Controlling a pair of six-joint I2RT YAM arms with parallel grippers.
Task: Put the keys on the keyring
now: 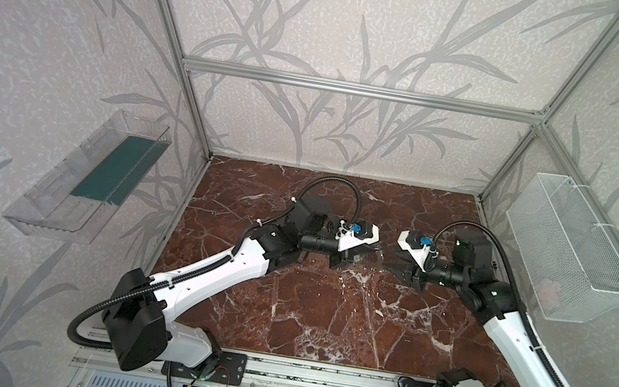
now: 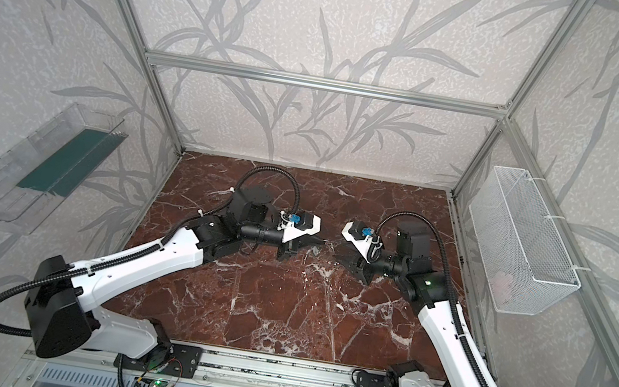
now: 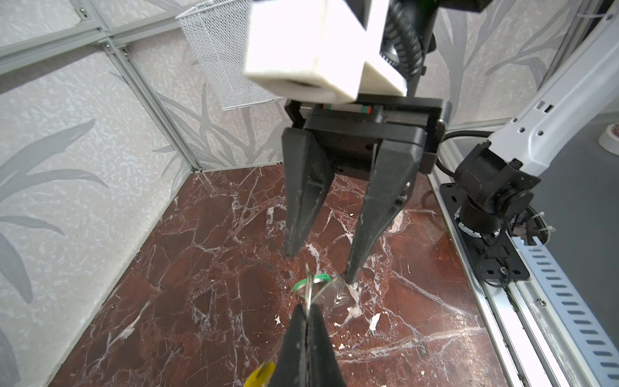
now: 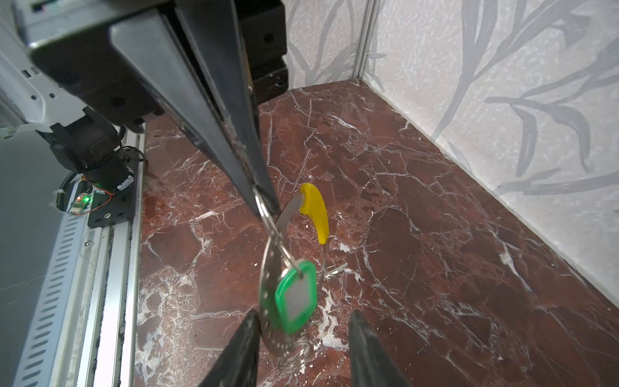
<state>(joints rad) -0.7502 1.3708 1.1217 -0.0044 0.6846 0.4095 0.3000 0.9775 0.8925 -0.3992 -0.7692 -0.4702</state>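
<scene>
The marbled red-brown counter [image 1: 321, 322] fills the cell floor; a white mesh basket [image 1: 567, 252] hangs at 3 o'clock and a clear tray [image 1: 87, 176] at 9 o'clock. In both top views the arms meet tip to tip slightly toward 12 o'clock of the counter's middle, the left end effector [image 4: 264, 201] reaching from 9 o'clock, the right end effector [image 3: 320, 266] from 3 o'clock. The left one is clamped on thin grey metal of the keyring [image 4: 269, 268], which hangs from its tips with the yellow sleeve [image 4: 315, 207] just beside them. The right one stands parted, gripping nothing, a finger either side of the ring's lower arc. A green key [image 4: 296, 298] tag dangles against that arc on a thin wire loop
</scene>
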